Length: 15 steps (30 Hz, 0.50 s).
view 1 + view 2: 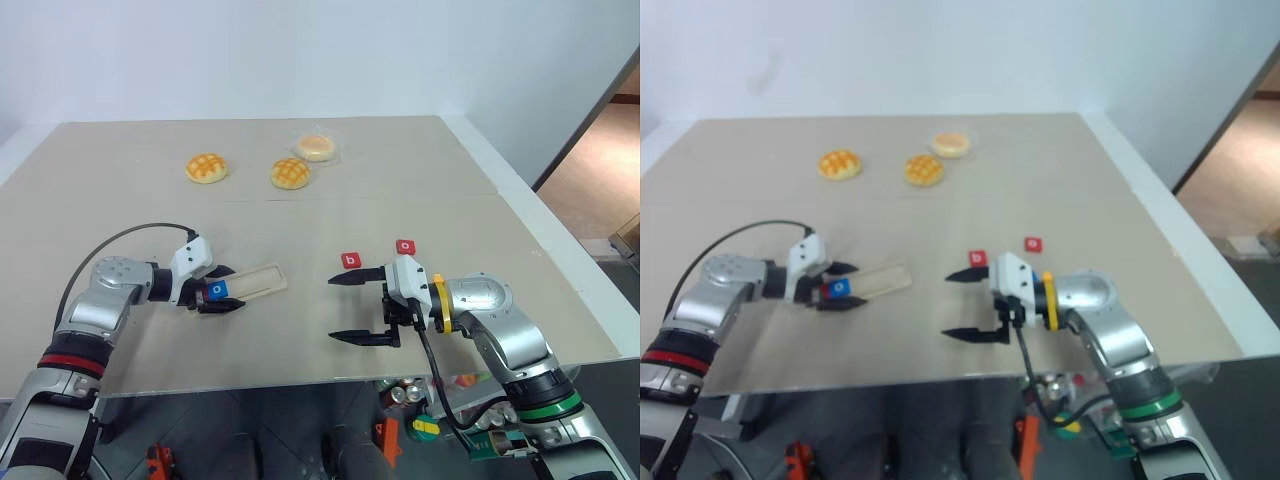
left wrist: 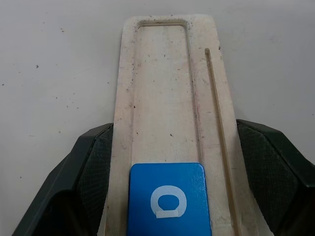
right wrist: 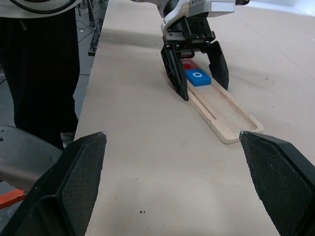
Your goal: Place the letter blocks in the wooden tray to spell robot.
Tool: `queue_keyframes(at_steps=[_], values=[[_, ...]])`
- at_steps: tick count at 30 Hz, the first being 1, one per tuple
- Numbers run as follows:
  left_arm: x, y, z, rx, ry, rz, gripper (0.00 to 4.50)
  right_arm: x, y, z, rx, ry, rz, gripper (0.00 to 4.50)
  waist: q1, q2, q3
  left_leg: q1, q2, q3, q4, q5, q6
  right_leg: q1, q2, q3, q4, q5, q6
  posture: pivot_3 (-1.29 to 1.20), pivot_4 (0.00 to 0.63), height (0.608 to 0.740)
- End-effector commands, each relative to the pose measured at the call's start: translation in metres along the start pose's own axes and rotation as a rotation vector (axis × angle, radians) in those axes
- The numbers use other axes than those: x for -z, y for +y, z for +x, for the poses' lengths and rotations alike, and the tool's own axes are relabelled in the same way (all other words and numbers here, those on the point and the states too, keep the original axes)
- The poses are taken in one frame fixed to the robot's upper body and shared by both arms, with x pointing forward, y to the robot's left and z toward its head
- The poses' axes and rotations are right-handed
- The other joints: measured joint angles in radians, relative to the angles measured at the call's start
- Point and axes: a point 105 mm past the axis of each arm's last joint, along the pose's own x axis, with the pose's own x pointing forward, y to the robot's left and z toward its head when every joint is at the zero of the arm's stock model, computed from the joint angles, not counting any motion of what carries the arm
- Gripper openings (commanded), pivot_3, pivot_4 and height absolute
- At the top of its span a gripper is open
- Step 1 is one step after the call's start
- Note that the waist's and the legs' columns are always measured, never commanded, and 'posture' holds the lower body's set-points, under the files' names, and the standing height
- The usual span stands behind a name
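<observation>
Head views: a pale wood tray [image 1: 252,281] lies on the tan table [image 1: 330,215], long and narrow with rounded ends, angled slightly. At its left end sits a blue block [image 1: 219,290] with a white letter, between the black fingers of the left gripper [image 1: 222,293], which straddle the tray's end. The fingers stand apart on either side of the tray; they grip it by its sides. Two red blocks lie loose on the table well right of the tray: one marked b [image 1: 350,261], one marked o [image 1: 404,246]. The right gripper [image 1: 352,309] hovers near them, pointing left, fingers spread wide with nothing between them. Three golden buns [image 1: 289,173] sit far back on the table.

Left wrist view: the tray [image 2: 165,98] has a shallow rectangular groove and a thin slot beside it. The blue block [image 2: 168,199], marked o, lies in the groove.

Right wrist view: the left gripper [image 3: 197,78] stands over the tray's far end, the blue block [image 3: 197,77] between its fingers, a red block [image 3: 189,65] just behind it. A person in dark clothes [image 3: 42,69] stands beside the table.
</observation>
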Motion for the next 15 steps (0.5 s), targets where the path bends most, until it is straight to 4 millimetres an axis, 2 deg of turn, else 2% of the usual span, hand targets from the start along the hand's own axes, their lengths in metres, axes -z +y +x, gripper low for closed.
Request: queue_keyframes(at_steps=[1, 3, 8, 11, 15], values=[[0.008, -0.005, -0.001, 0.007, 0.09, 0.09, 3.28, -0.011, -0.001, 0.001, -0.012, -0.019, -0.049, 4.5, 0.0, 0.0, 0.0, 0.0, 0.0, 0.0, 0.0, 0.0, 0.0, 0.0, 0.0, 0.0, 0.0, 0.0, 0.0, 0.0, 0.15, 0.74], [-0.007, -0.013, 0.007, 0.051, 0.079, 0.175, 3.28, -0.012, -0.002, 0.0, -0.011, -0.021, -0.049, 4.5, 0.0, 0.0, 0.0, 0.0, 0.0, 0.0, -0.001, 0.0, 0.0, 0.0, 0.0, 0.0, 0.0, 0.0, 0.0, 0.0, 0.15, 0.74], [-0.033, -0.027, 0.028, 0.1, 0.06, 0.249, 3.28, -0.011, -0.007, -0.005, 0.017, -0.016, -0.042, 4.5, 0.01, 0.0, 0.0, -0.006, -0.002, 0.0, -0.002, -0.001, -0.002, -0.004, -0.002, 0.0, -0.001, -0.003, 0.002, 0.0, 0.15, 0.74], [-0.048, -0.037, 0.043, 0.128, 0.036, 0.237, 3.28, -0.01, -0.009, -0.01, 0.045, -0.008, -0.032, 4.5, 0.011, 0.0, 0.0, -0.014, -0.004, 0.0, -0.001, -0.002, -0.003, -0.009, -0.003, 0.0, -0.002, -0.003, 0.008, 0.0, 0.15, 0.74], [-0.057, -0.046, 0.051, 0.156, 0.015, 0.215, 3.28, -0.008, -0.01, -0.013, 0.06, -0.001, -0.03, 4.5, 0.008, -0.001, 0.0, -0.015, -0.005, 0.0, -0.001, -0.004, -0.004, -0.009, -0.005, 0.001, -0.002, -0.005, 0.011, 0.0, 0.15, 0.74]])
